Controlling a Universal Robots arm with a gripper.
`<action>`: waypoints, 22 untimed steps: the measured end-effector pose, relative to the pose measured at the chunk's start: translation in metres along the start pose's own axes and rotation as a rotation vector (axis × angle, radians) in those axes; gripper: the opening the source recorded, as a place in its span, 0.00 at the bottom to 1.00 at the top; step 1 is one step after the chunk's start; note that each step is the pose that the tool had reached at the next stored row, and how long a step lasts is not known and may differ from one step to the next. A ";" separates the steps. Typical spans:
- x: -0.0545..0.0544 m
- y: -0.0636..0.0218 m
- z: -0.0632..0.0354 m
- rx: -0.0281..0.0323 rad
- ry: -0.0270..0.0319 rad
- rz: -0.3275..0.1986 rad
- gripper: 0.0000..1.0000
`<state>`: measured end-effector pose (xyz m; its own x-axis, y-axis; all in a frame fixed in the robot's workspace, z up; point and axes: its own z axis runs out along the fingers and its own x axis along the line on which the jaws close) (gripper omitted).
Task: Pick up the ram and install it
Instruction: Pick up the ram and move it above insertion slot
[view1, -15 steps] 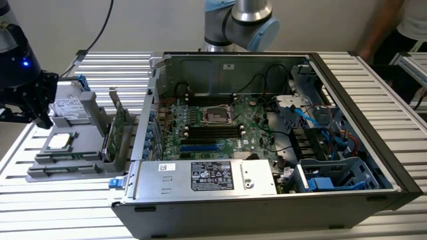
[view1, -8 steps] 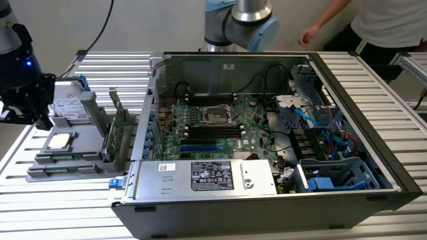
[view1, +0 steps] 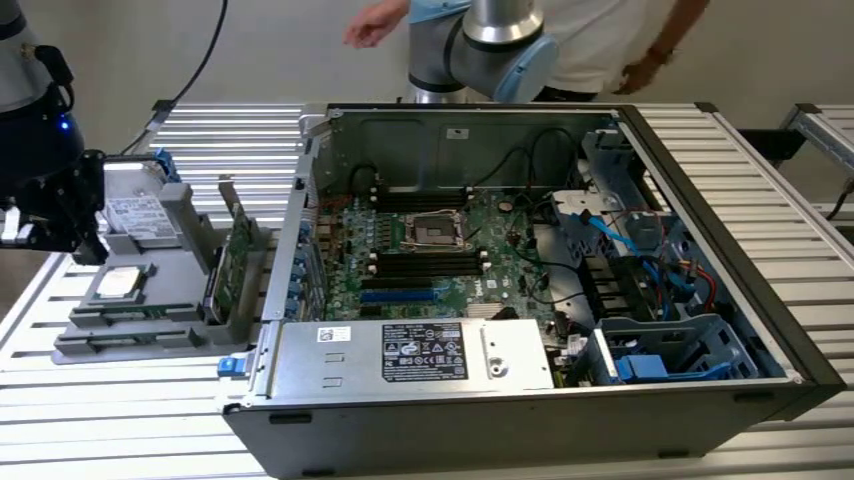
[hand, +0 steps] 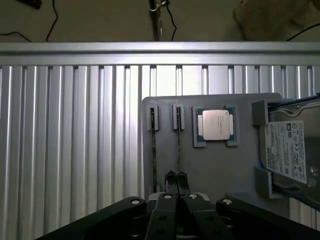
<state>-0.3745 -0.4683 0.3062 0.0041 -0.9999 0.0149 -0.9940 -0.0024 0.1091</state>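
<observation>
Gripper (hand: 176, 176) closed, fingertips together, nothing visible between them. Tips line up with the near end of the ram (hand: 178, 145), which stands on edge in its slot in the grey tray (hand: 220, 170). Not touching: well above it. Second stick (hand: 152, 150) lies parallel, just beside.

Judgement: a clean pick needs the jaws parted, straddling this one stick square to its length, then a straight lift out of the slot.

Room:
- Processor (hand: 215, 125) is near on the ram's other flank, with the hard drive (hand: 290, 150) beyond it.
- Upright expansion card (view1: 240, 260) and the case wall stand between the gripper and the open computer case (view1: 694, 250); likely needs height.
- Slatted table (hand: 75, 150) is bare past the second stick.
</observation>
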 end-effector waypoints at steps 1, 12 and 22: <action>0.000 -0.0001 0.0004 0.0040 0.0019 -0.018 0.10; 0.000 -0.0001 0.0022 0.0308 0.0116 -0.105 0.10; 0.000 0.0000 0.0078 0.0323 0.0117 -0.105 0.31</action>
<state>-0.3754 -0.4684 0.2985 0.1091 -0.9939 0.0167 -0.9911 -0.1075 0.0786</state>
